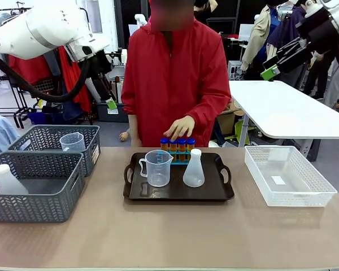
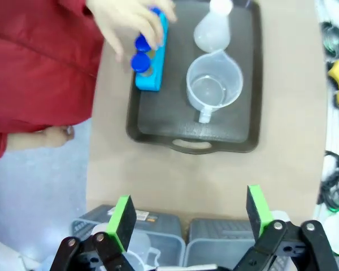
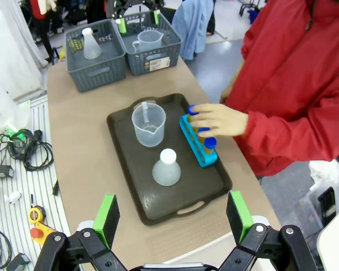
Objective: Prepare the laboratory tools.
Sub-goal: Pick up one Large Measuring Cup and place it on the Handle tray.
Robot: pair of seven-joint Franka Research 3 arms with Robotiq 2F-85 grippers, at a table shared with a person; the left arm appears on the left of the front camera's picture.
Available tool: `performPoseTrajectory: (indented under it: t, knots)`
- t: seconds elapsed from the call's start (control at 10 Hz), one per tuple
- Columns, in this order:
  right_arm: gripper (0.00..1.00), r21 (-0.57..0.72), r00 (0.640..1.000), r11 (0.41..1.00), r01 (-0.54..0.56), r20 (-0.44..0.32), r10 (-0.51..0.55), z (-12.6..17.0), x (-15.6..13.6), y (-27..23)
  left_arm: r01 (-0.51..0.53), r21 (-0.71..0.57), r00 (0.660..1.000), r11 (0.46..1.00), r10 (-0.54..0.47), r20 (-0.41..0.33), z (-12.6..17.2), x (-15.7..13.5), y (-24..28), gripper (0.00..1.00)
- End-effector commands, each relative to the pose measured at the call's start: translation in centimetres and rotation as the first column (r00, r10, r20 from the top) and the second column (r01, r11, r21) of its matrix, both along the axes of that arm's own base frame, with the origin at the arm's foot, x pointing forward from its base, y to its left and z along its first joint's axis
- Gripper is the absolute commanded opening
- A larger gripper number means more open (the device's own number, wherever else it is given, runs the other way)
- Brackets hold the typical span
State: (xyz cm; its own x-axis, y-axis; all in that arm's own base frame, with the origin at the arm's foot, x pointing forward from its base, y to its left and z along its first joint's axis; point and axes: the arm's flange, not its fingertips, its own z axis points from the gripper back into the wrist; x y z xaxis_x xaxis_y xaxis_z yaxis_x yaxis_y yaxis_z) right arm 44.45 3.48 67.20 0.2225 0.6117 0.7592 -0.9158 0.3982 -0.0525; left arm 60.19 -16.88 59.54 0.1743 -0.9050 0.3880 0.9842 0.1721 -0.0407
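Observation:
A dark tray (image 1: 214, 189) sits mid-table. On it stand a clear handled beaker (image 1: 157, 168), a translucent white conical flask (image 1: 194, 169) and a blue rack of orange tubes with blue caps (image 1: 178, 148). The person's hand (image 1: 179, 127) rests on the tube caps. My left gripper (image 2: 191, 213) hangs open and empty high above the table, on the grey-basket side of the tray (image 2: 158, 113). My right gripper (image 3: 172, 217) is also open and empty, high up beyond the tray's (image 3: 152, 197) other end, well clear of the flask (image 3: 167, 167) and beaker (image 3: 148, 123).
Two grey woven baskets stand at the table's left; the near one (image 1: 34, 192) holds a second flask (image 1: 8, 179), the far one (image 1: 87, 138) a second beaker (image 1: 72, 141). A white mesh basket (image 1: 288, 175) sits at the right. A person in red stands at the far edge.

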Motion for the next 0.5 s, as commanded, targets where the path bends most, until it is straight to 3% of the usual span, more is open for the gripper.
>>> performPoseTrajectory:
  t: [0.0, 0.2, 0.4]
  knots:
    - [1.0, 0.014, 1.0, 1.0, -0.006, 0.001, 0.006, 0.1, 0.0, 0.1, -0.024, -0.092, 0.996, 0.995, 0.015, -0.092, 1.8, 1.1, 1.9, 1.0]
    - [1.0, 0.014, 1.0, 1.0, -0.006, 0.001, 0.006, 0.1, 0.0, 0.1, -0.056, -0.166, 0.991, 0.984, 0.035, -0.126, 3.1, 1.2, 3.5, 1.0]
    - [1.0, 0.014, 1.0, 1.0, -0.006, 0.001, 0.006, 0.1, 0.0, 0.1, -0.08, -0.182, 0.994, 0.98, 0.065, -0.086, 4.0, 1.3, 4.3, 1.0]
